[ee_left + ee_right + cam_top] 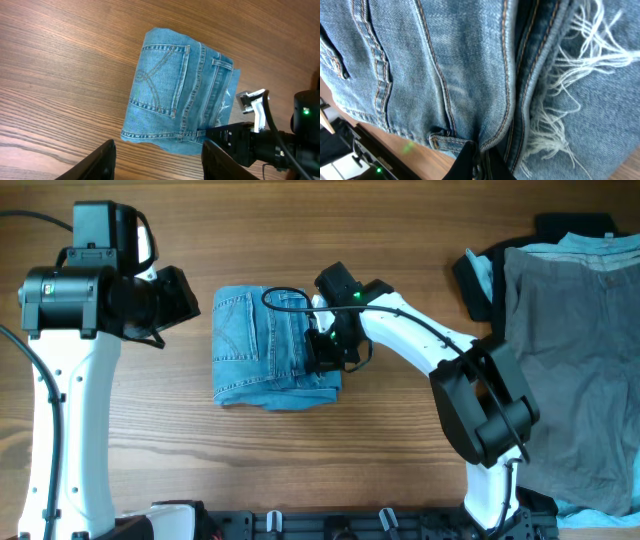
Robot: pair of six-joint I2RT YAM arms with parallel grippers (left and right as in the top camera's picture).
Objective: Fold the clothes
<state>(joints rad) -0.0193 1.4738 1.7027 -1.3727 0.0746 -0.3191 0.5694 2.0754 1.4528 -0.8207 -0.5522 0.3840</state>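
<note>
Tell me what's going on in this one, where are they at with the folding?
The jeans lie folded into a compact bundle in the middle of the table, back pocket facing up. The right gripper is at the bundle's right edge, and its jaws look closed on the denim by the frayed hem. The left gripper hovers off the bundle's left side, jaws open and empty. A pile with grey trousers and a black garment sits at the far right, away from both grippers.
</note>
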